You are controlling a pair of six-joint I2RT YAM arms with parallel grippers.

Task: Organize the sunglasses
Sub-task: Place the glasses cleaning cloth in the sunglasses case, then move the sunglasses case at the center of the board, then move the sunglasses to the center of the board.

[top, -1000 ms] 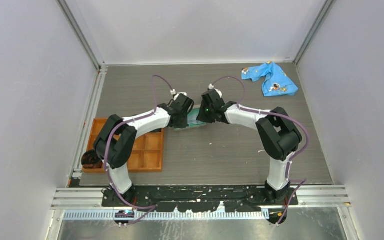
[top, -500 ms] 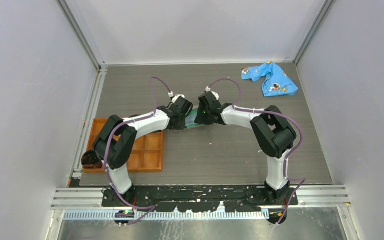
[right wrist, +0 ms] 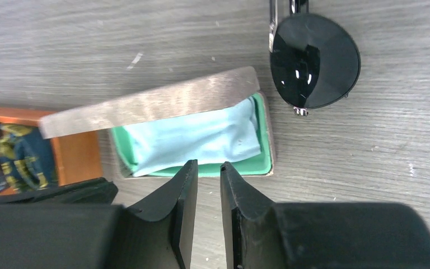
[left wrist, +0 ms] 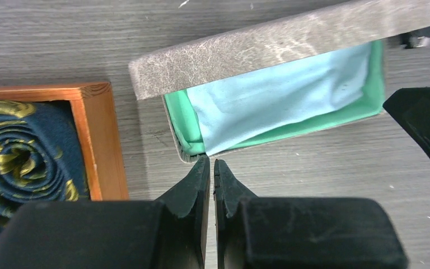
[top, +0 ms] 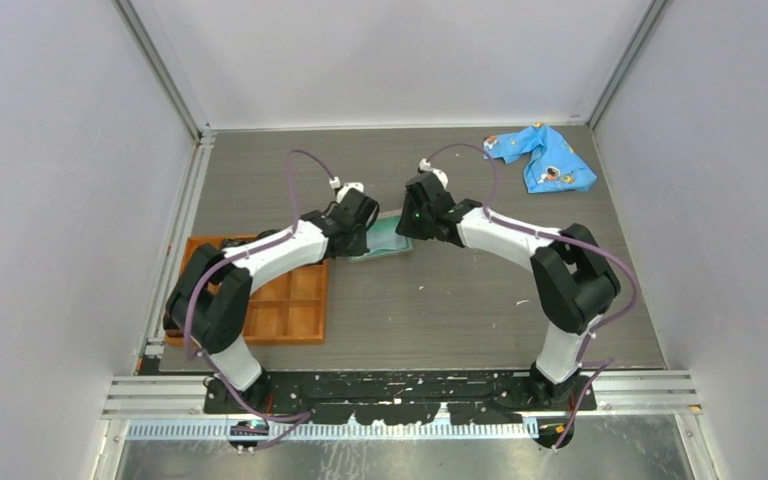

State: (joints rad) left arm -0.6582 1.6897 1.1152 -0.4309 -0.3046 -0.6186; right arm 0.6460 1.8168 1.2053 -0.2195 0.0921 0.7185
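Sunglasses (right wrist: 315,59) lie flat on the grey wood-grain worktop (top: 460,300), just beside the right-hand end of the case as the right wrist camera sees it. Only one dark round lens and a short length of thin arm are in that view. From above, the right arm hides them.

Nearest the arm bases, at the left, sits the orange wooden tray (top: 305,310), divided into square compartments. A rolled tie (left wrist: 17,157), dark blue with a gold pattern, fills the compartment closest to the case.

Farther in, both arms bend toward the middle of the worktop over the case (top: 385,240). It is grey-tan with a green lining. Its lid (left wrist: 291,50) is raised part way, and a pale blue cleaning cloth (left wrist: 280,101) lies inside. The tray's corner stands just beside the case's left end.

The left end effector (left wrist: 211,168) has its fingers drawn almost together, with only a thin slit between them and nothing in it. Its tips are right at the near left corner of the case. The right end effector (right wrist: 208,171) shows a narrow gap, also holding nothing, and its tips are just short of the case's near wall.

Well apart, in the far right corner of the worktop, lies a crumpled blue printed fabric (top: 545,158).
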